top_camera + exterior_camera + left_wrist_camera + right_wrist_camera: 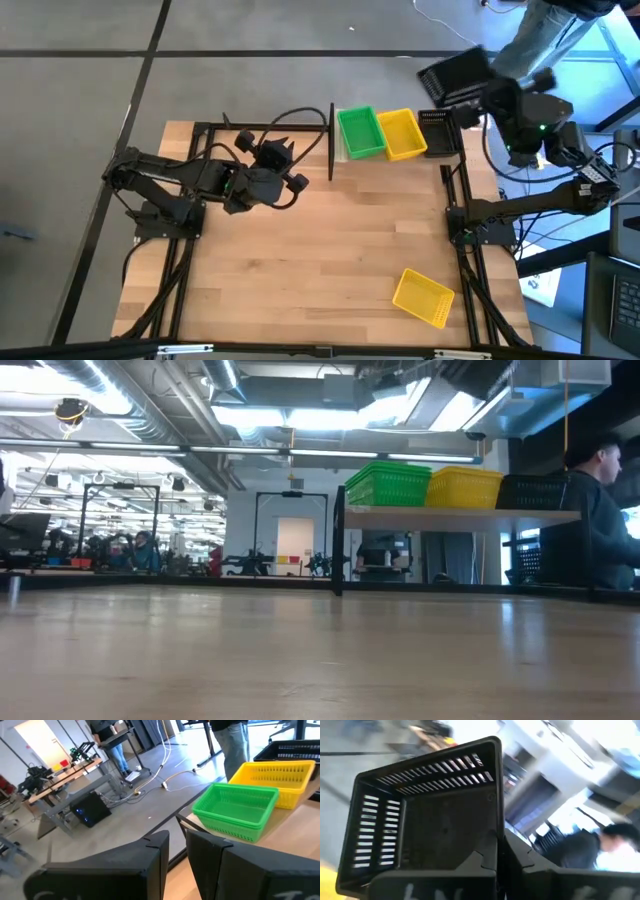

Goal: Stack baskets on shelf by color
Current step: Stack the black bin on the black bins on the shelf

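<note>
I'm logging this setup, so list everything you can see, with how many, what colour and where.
green baskets: count unclear, they look nested, green, left end of the shelf.
yellow basket stack: count unclear, yellow, middle of the shelf beside the green.
black basket on shelf: at least one, black, right end of the shelf.
loose yellow basket: one, yellow, on the tabletop near its front right corner.
held black basket: one, black, in the air beyond the shelf's right end.
shelf: one, pale wood with black posts, far edge of the table.
person: one, dark top, right of the shelf.
left gripper: empty, fingers slightly apart, over the table left of the shelf.
right gripper: shut on the held black basket's rim.
</note>
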Robot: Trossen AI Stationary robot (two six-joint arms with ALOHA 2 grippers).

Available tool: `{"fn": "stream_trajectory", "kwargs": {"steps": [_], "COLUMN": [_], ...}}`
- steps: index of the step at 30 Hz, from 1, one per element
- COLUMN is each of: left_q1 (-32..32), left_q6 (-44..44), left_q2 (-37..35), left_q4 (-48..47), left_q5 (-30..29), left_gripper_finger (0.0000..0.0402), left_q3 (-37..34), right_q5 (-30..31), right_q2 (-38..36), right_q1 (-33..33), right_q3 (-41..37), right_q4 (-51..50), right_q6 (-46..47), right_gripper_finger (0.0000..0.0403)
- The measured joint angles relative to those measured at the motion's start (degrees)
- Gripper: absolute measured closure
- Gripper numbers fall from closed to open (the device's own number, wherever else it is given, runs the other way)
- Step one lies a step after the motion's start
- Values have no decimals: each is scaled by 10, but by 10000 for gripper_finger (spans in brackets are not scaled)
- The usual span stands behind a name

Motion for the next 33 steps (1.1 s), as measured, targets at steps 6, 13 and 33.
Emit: {"fn": "stream_trajectory", "kwargs": {"steps": [6, 13, 33], "left_q1": [16, 28, 65], "left_q6": [0, 8, 26], "left_q2": [0, 0, 0], "left_q4": [0, -3, -1], "left_q5": [0, 0, 90], "left_gripper_finger": [341, 341, 341], "left_q3": [0, 0, 0], "right_q5": [143, 143, -308], "right_q2": [2, 6, -46], "right_q1": [44, 57, 57], "right_q3": [0, -2, 73], "right_q4": [6, 14, -374], "right_q6": [111, 169, 1], "right_gripper_finger": [403, 403, 403]}}
